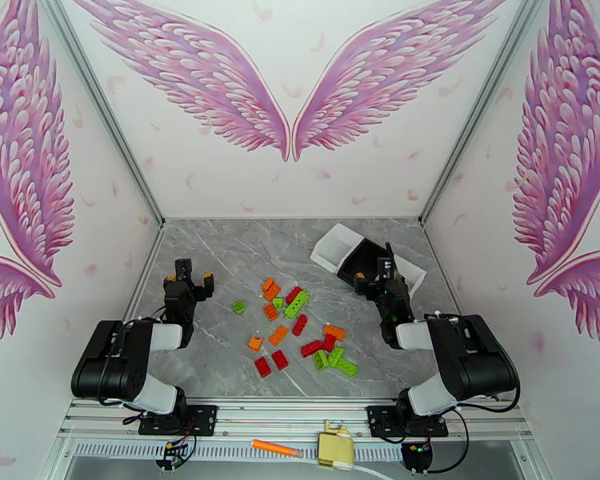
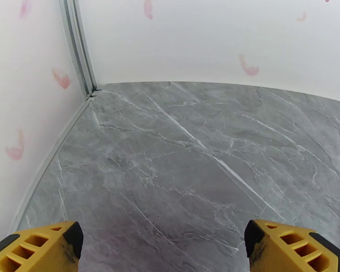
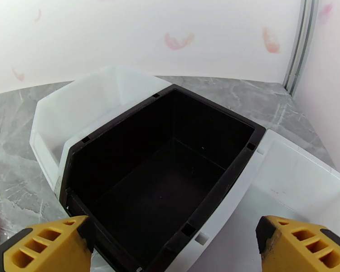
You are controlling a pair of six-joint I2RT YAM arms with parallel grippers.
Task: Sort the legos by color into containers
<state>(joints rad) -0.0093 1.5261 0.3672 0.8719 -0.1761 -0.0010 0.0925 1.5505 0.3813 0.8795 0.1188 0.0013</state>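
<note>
The table (image 1: 212, 258) is a smooth grey slab with white marble veining, enclosed by matte white walls printed with pink feathered wings and framed by slim aluminium posts. Scattered across its middle lie the legos (image 1: 300, 324), small glossy studded plastic bricks, mostly oblong with a few squarer ones. I count about six red, six orange and six or seven lime green, though where they touch or overlap the count is uncertain. One green brick sits a little apart on the left of the scatter. None of them is in a tray. At the far right of the table three shallow rectangular plastic trays are bunched together at an angle: a white tray (image 1: 336, 243) on the left, a black tray (image 3: 215, 109) with a notched rim and a bare matte floor in the middle, and a second white tray (image 1: 412, 278) on the right. The black one overlaps both whites, but how exactly they are stacked I cannot tell. The left gripper (image 1: 190, 275), black-bodied with chunky yellow ribbed fingertips, stands with its jaws spread wide over bare marble near the left wall, holding nothing. The right gripper (image 3: 174, 248), of the same build, hangs with its jaws equally wide at the near rim of the black tray, and nothing is between its fingers. On the front rail lie one orange stick (image 1: 276, 449) and one pale yellow block (image 1: 334, 448).
</note>
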